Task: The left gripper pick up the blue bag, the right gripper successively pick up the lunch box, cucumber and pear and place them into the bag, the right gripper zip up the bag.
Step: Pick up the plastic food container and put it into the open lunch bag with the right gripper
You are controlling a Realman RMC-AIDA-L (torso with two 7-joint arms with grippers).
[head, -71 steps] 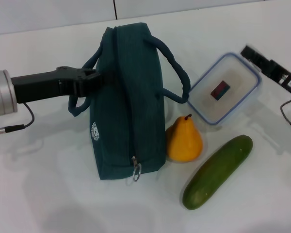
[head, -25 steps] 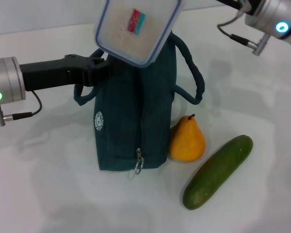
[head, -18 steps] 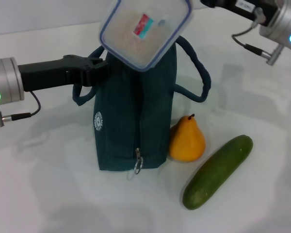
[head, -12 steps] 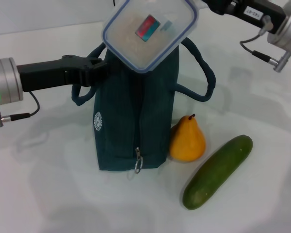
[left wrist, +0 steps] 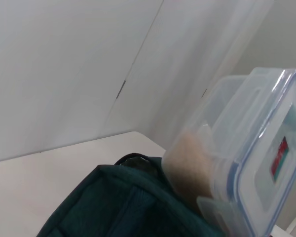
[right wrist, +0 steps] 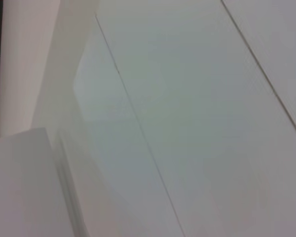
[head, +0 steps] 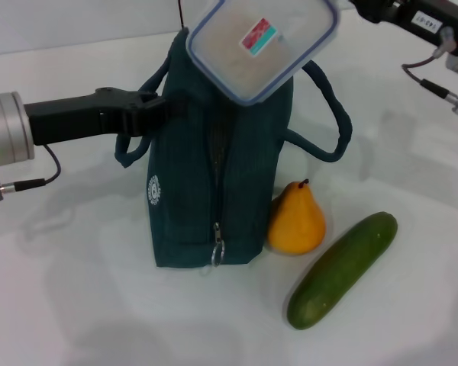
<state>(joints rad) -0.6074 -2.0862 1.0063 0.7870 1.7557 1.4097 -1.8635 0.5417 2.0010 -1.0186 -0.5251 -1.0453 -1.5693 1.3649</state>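
The lunch box (head: 263, 47) hangs tilted in the air right over the top of the blue bag (head: 217, 160), its stickered lid turned up toward the head camera and its lower corner overlapping the bag's upper edge. The left wrist view shows that same corner just above the dark fabric rim, close enough that I cannot tell whether it touches. The right claw (head: 359, 6) carries it from the far right, closed on the box's upper right corner as far as the head view lets me judge, since the fingertips sit at the very edge of the frame. So the coming move turns on one thing: the bag's mouth lies straight below the box, and the box's long side lies tilted across the narrow opening rather than along it, so it probably needs turning before it can drop in. The left claw (head: 164, 107) reaches in from the left and is shut on the bag's left side wall, past the near handle (head: 133, 145), holding the bag upright on the bench (head: 76, 290). The other handle (head: 332, 114) loops out on the right, under the box's path, and could snag it. The zip looks open at the top, with its silver ring pull (head: 217, 252) hanging low on the bag's front. The pear (head: 296, 219) stands upright, touching the bag's right side, and the cucumber (head: 342, 268) lies aslant just beside it, both waiting within the right arm's reach.
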